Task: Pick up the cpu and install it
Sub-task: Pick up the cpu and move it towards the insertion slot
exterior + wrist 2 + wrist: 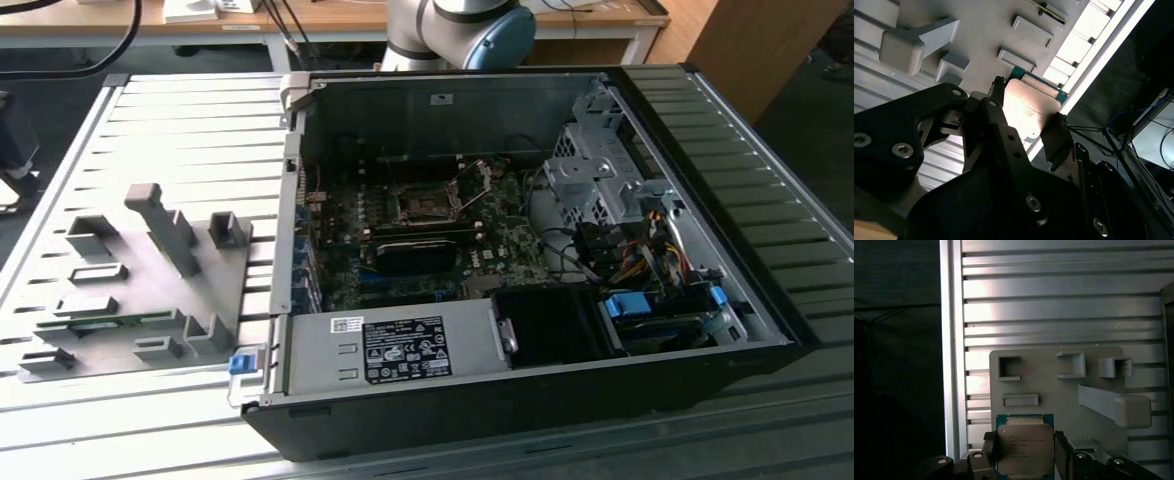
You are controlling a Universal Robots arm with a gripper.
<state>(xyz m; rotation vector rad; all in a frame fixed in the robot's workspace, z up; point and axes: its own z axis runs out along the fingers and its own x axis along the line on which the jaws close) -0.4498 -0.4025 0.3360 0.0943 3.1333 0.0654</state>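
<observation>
Exterior view: a computer case (534, 400) lies open on a slatted metal table (174, 120). Its motherboard (494, 240) faces up w/ the black socket (427, 207) approx mid-board. On the exterior view's left, just beside the case, sits a grey plate (147, 290) w/ a tall block (167, 230) standing on it. Part of the arm (461, 25) shows at the far side, behind the case.

Second wrist view: the gripper (1028, 104) is closed on the cpu (1026, 112), its two black fingers (1054, 140) pressing on two opposite edges of the chip. The cpu is over the grey plate (984, 30), near the plate's edge, w/ bright table slats (1076, 47) beyond. The shiny metal top faces the gripper body. The chip is held clear of the plate.

First wrist view: the cpu (1024, 447) lies flat between the fingers (1061, 452) of the gripper (1025, 455). Its metal lid faces the camera, & a thin green rim shows on the side away from the gripper body. The chip is approx square (so no real long axis), and the print on its lid runs from one finger to the other. It is near the plate's (1054, 390) edge, close to a shallow slot (1020, 400) & apart from the tall block (1119, 410). The table (1054, 305) lies beyond.
</observation>
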